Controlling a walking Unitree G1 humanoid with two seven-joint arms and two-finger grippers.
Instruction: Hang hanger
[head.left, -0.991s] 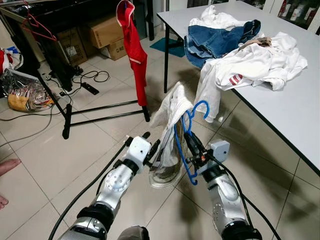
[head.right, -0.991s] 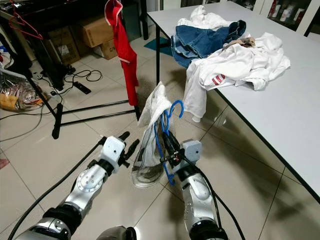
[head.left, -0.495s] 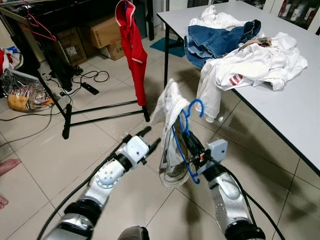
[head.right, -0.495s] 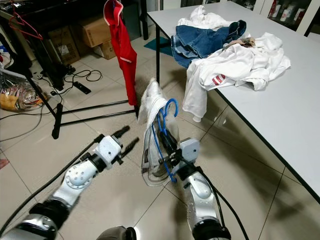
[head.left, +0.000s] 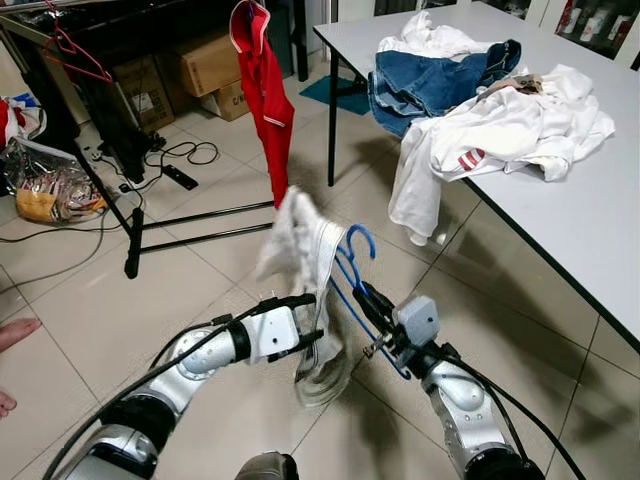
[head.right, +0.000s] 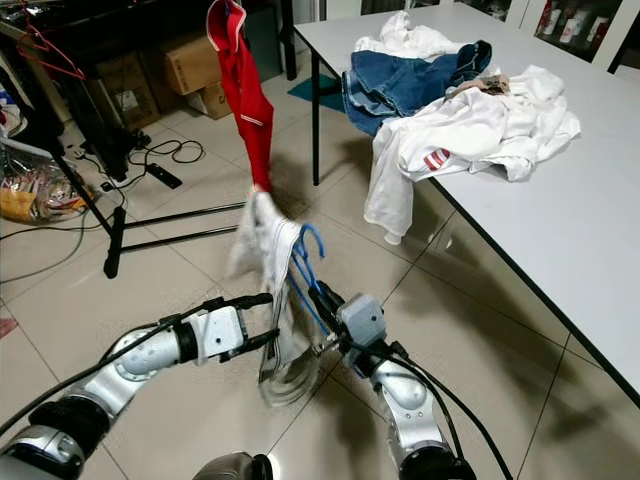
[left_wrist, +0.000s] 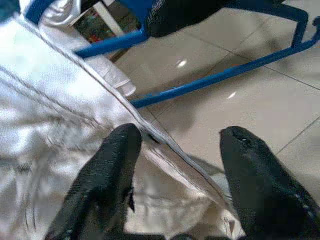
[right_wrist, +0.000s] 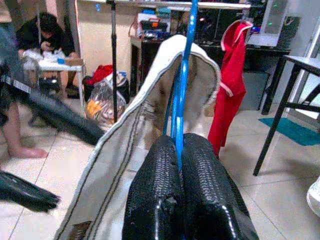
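Counts: one blue hanger (head.left: 352, 262) with one white garment (head.left: 305, 250) draped over it, one red shirt (head.left: 262, 95) hanging on the black rack (head.left: 150, 225), one red hanger (head.left: 75, 50) further along the rack at upper left. Right gripper (head.left: 368, 303) is clamped tight on the blue hanger; right wrist view shows the blue bar pinched between both fingers (right_wrist: 160, 200) with no gap. Hanger sits in mid-air above the tile floor (head.left: 90, 300), in front of the rack and below the red shirt, tilted, hook end up; it is not on the rack. White garment is motion-blurred. Left gripper (head.left: 303, 322) is spread wide, pointing sideways at the garment; left wrist view shows a hem edge of the white cloth running between the two fingers (left_wrist: 107, 170), touching one finger, not pinched. White table (head.left: 600, 230) on the right carries a heap: one pair of blue jeans (head.left: 430, 80) plus white clothes (head.left: 510, 130), at least two pieces but exact count unclear, one hanging over the table edge. Two cardboard boxes (head.left: 205, 65) on the floor behind the rack, contents not visible. One clear plastic bag (head.left: 50, 190) at left holds mixed stuff, can't tell what. Black cables (head.left: 180, 155) and a power strip on the floor. A person's bare foot (head.left: 15, 332) at the left edge; another person sits in the background in the right wrist view.
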